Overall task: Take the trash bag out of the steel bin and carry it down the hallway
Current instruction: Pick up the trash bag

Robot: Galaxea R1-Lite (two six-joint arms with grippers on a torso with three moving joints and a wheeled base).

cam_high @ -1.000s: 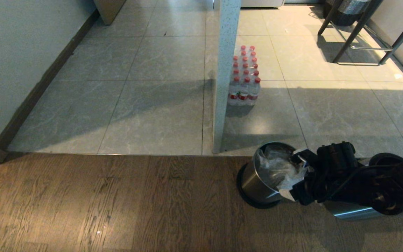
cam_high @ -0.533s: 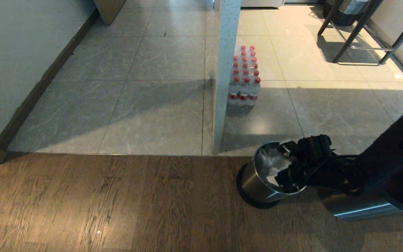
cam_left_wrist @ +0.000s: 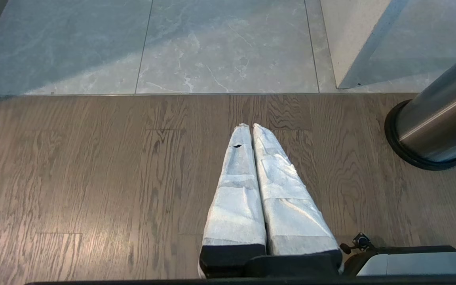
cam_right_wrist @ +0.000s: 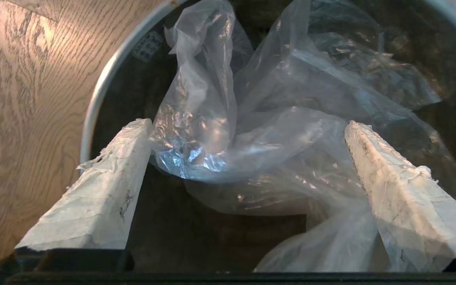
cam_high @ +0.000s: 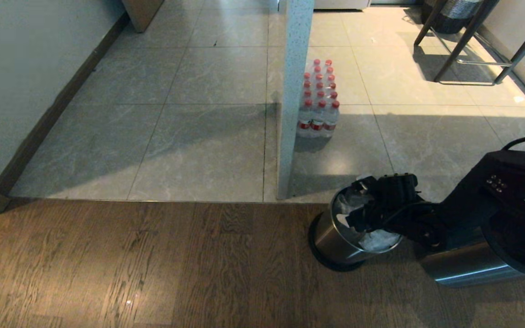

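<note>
The steel bin [cam_high: 333, 239] stands on the wood floor where it meets the hallway tiles [cam_high: 198, 136]. A crumpled clear trash bag [cam_high: 348, 206] fills its dark inside. My right gripper [cam_high: 358, 210] reaches over the rim into the opening. In the right wrist view its white-taped fingers [cam_right_wrist: 105, 190] stand wide apart, and the right gripper [cam_right_wrist: 246, 123] is open around the trash bag [cam_right_wrist: 259, 134], inside the bin's rim [cam_right_wrist: 105, 83]. My left gripper [cam_left_wrist: 249, 126] is shut and empty, low over the wood floor, with the steel bin [cam_left_wrist: 437, 118] off to its side.
A white pillar [cam_high: 292, 100] rises just behind the bin, with a pack of red-capped water bottles [cam_high: 318, 102] beside it. A wall with dark skirting [cam_high: 53, 114] runs along the left. Stool legs [cam_high: 467, 45] stand at the far right. A steel cylinder [cam_high: 465, 269] lies under my right arm.
My right arm has swung left and tipped downward. The open gripper went from the bin's right edge to over its opening and down among the bag's folds.
</note>
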